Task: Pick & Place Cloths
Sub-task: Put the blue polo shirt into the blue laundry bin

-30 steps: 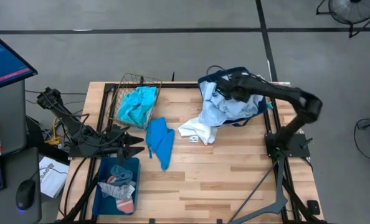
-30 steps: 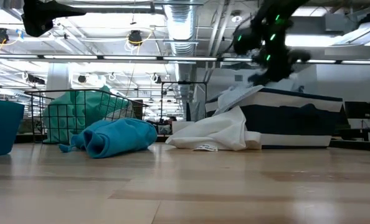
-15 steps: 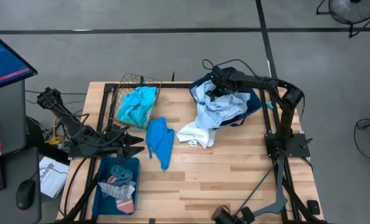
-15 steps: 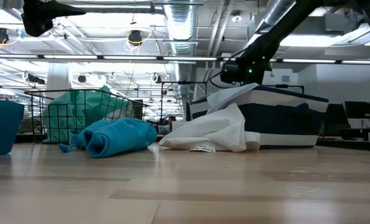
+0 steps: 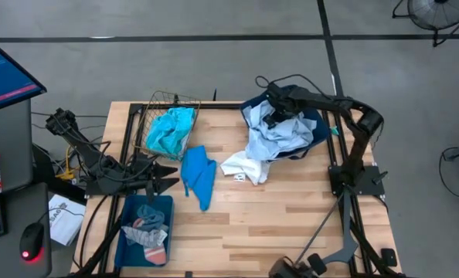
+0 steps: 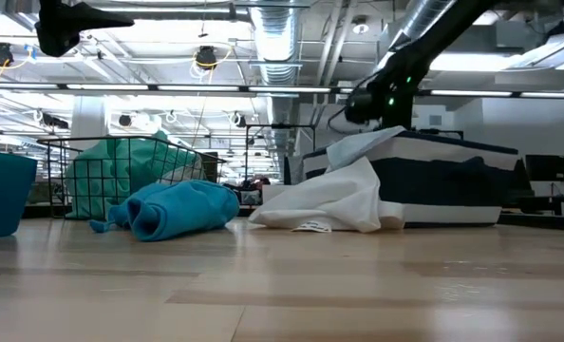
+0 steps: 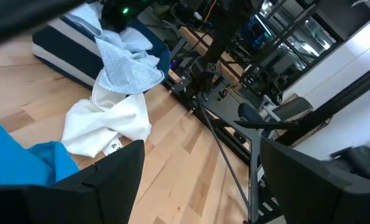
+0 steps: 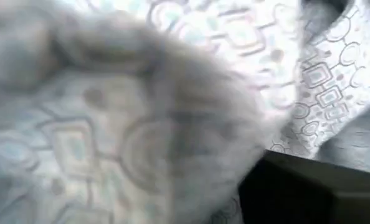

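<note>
R hand (image 5: 270, 114) now over navy bin (image 5: 321, 127), pale blue-grey cloth (image 5: 280, 137) half out (grip state: can't tell). L hand (image 5: 171, 184) released, idle.

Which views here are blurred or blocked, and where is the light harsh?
Right wrist view: the patterned pale blue-grey cloth fills the frame, too close to be sharp. Left wrist view: the left gripper's dark fingers block the lower part; the white cloth is clear. Low view: bright ceiling lights, and the right arm shows dark against them. High view: even light, sharp.
</note>
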Robot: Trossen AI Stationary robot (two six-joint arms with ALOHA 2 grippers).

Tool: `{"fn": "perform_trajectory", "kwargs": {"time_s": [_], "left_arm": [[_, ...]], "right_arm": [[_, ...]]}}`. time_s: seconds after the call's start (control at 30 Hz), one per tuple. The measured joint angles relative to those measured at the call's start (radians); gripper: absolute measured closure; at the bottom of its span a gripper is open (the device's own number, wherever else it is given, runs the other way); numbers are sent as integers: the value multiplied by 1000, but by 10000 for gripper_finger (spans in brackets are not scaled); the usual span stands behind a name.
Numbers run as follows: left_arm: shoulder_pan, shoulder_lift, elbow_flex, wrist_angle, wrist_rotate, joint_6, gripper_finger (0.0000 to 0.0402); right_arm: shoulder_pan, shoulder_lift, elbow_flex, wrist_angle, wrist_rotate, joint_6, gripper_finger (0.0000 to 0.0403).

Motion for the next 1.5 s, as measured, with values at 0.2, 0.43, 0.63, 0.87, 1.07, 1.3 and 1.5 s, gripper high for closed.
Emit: {"fn": "perform_trajectory", "kwargs": {"time_s": [0.2, 0.43, 0.63, 0.87, 1.07, 1.3, 1.5], "left_arm": [[0, 0, 0, 0, 0, 1, 101], [0, 0, 0, -4, 0, 1, 101], [0, 0, 0, -5, 0, 2, 101], [0, 0, 0, -7, 1, 2, 101], [0, 0, 0, -7, 3, 26, 101], [0, 0, 0, -7, 3, 27, 101], [0, 0, 0, -5, 4, 27, 101]], "right_arm": [[-6, -171, 2, -47, 53, -42, 212], [20, -376, 3, -57, -7, -53, 145], [220, -472, 5, -61, -119, -56, 143], [551, -428, 5, -77, -84, -125, 143], [752, -335, 6, -107, 76, -344, 143], [859, -179, 6, -103, 342, -539, 143], [859, -77, 5, -118, 461, -547, 143]]}}
